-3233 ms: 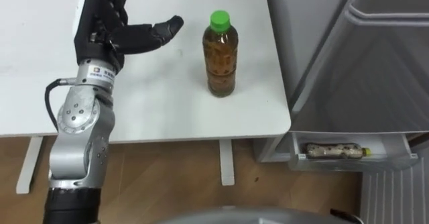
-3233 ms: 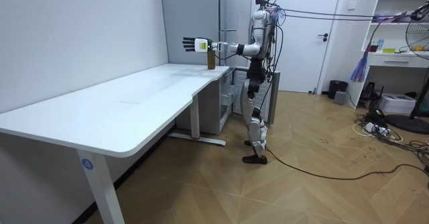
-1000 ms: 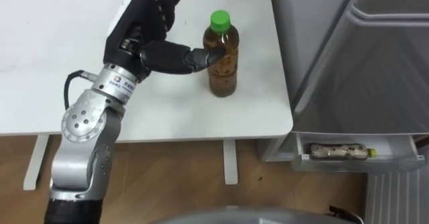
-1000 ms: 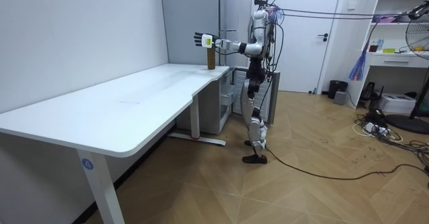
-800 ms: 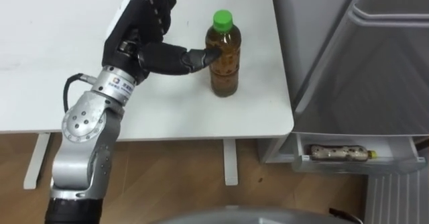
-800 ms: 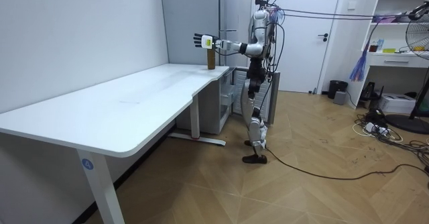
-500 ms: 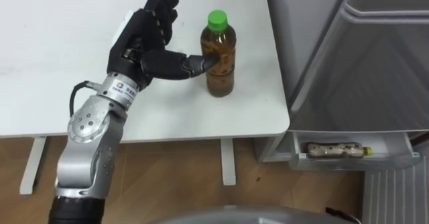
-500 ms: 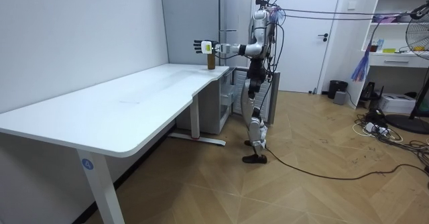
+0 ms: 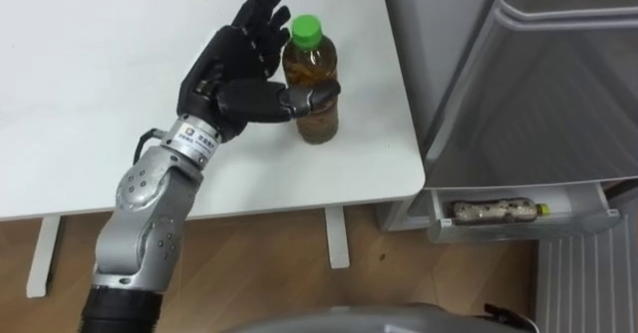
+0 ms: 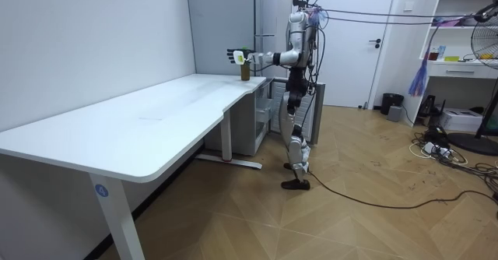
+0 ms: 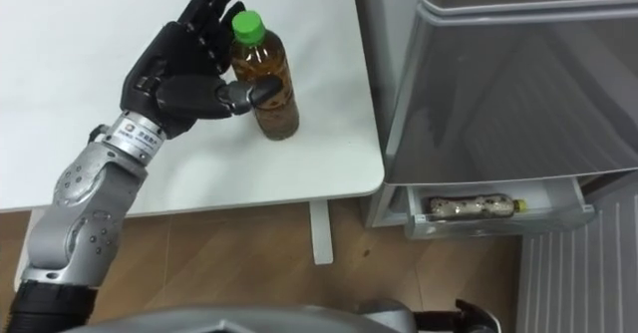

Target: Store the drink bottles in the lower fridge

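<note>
Tea bottle upright on the table edge beside the fridge; my left hand brackets it, fingers straight, thumb in front of it. I should curl round its middle before lifting.

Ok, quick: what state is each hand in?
Left hand: open, fingers straight beside the bottle, thumb in front of it, grip not yet closed.
Right hand: cannot be told.
</note>
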